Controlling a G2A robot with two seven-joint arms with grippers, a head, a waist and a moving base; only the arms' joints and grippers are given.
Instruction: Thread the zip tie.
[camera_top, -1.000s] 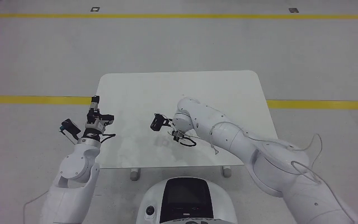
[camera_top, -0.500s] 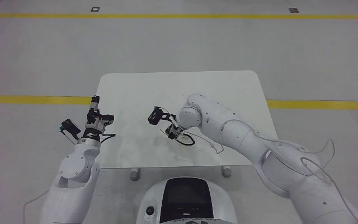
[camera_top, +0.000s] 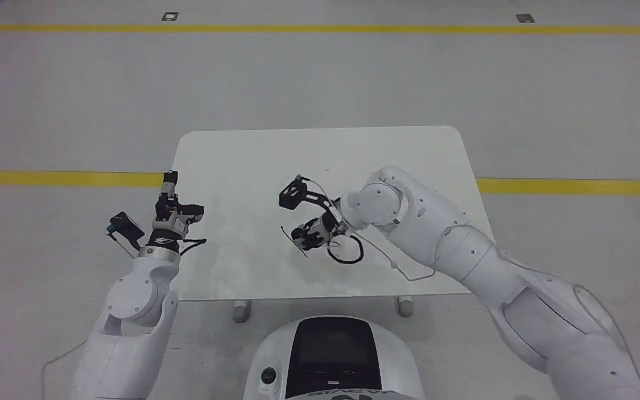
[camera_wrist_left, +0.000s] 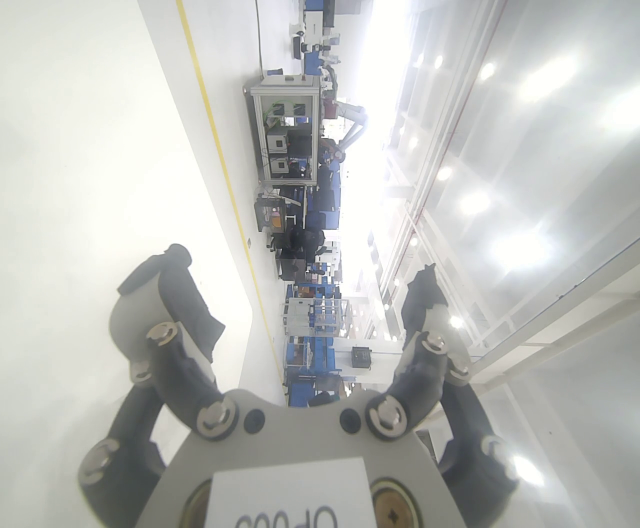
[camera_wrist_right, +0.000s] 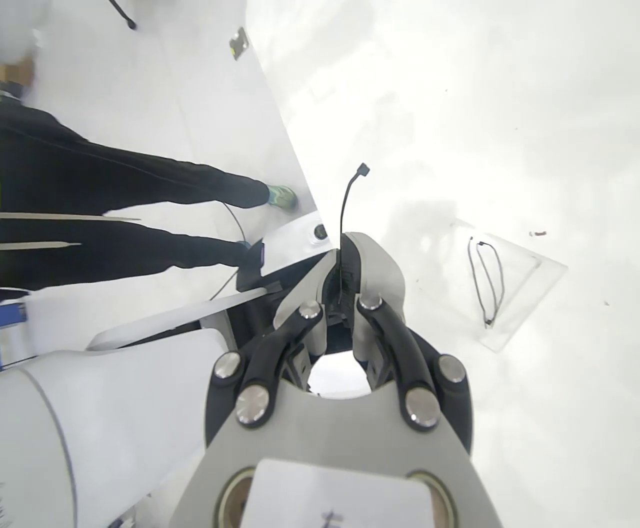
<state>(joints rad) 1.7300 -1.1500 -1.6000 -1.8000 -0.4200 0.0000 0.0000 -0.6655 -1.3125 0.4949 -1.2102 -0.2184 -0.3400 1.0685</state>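
At the left edge of the desk (camera_top: 400, 160), your left pincer (camera_wrist_left: 300, 262) hangs with its fingers wide apart. Nearer the middle, toward the front edge, your right pincer (camera_wrist_right: 345, 255) is clamped on the black zip tie (camera_wrist_right: 345, 200), whose head end sticks out past the fingertips.

This was a large industrial robotics lab or workshop hall. The pale, glossy floor (camera_top: 320, 90) carried 2 yellow lines (camera_top: 300, 27) and small metal plates (camera_top: 171, 16), and a plain white table (camera_top: 250, 160) stood on it. Farther off stood a metal-framed equipment cabinet (camera_wrist_left: 285, 135) holding boxes and cables, with rows of blue workstations (camera_wrist_left: 312, 310) beyond it. Bright lamps (camera_wrist_left: 540, 85) lined a high ceiling (camera_wrist_left: 550, 200).
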